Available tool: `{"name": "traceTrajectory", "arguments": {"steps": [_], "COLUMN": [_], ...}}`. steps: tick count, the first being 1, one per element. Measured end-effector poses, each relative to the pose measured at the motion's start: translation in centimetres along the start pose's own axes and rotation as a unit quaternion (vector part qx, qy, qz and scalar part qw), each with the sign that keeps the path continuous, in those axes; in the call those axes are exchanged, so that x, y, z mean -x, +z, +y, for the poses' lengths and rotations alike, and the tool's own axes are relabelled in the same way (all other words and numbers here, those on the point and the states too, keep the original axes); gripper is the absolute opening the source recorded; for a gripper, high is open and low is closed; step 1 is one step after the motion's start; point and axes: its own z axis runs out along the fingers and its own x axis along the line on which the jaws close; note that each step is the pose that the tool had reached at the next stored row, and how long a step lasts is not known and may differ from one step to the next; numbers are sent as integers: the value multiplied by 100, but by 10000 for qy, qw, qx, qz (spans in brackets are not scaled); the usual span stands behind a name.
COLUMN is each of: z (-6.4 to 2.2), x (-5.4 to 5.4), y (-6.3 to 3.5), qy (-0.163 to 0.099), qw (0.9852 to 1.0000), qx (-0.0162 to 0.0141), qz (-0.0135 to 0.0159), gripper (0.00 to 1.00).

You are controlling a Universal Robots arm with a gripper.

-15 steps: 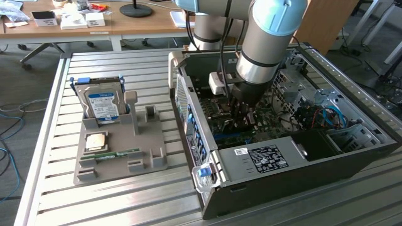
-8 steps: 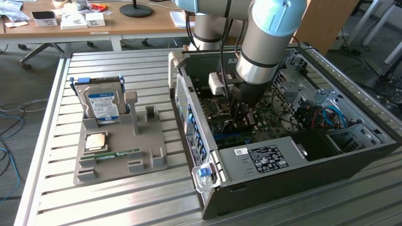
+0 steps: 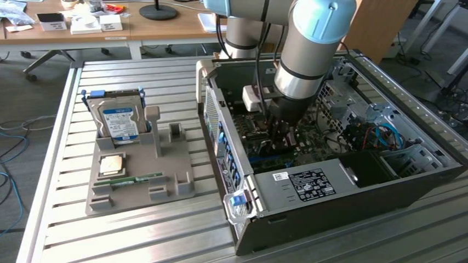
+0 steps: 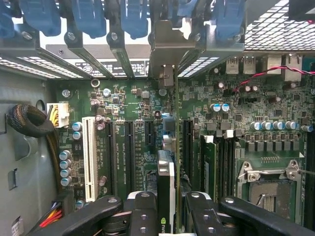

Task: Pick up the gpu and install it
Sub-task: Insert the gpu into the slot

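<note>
we have the pincer [image 4: 167,216] closed partway on the card [image 4: 166,182], held edge-down so it meets the slots [image 4: 129,152] on the green board [image 4: 231,123]. its metal bracket [image 4: 167,54] sits at the case's [image 3: 409,181] rear opening, lining it up.

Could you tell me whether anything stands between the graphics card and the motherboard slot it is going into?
Nothing visible does. The gripper holds the graphics card edge-on just above the motherboard, inside the open computer case, and its metal bracket sits among the rear slot covers.
</note>
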Motion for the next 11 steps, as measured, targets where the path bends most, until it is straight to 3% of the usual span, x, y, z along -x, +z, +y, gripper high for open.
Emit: {"name": "traceTrajectory", "arguments": {"steps": [11], "z": [0], "x": [-1], "y": [11], "qy": [0], "qw": [10000], "qx": [0], "qz": [0], "gripper": [27]}}
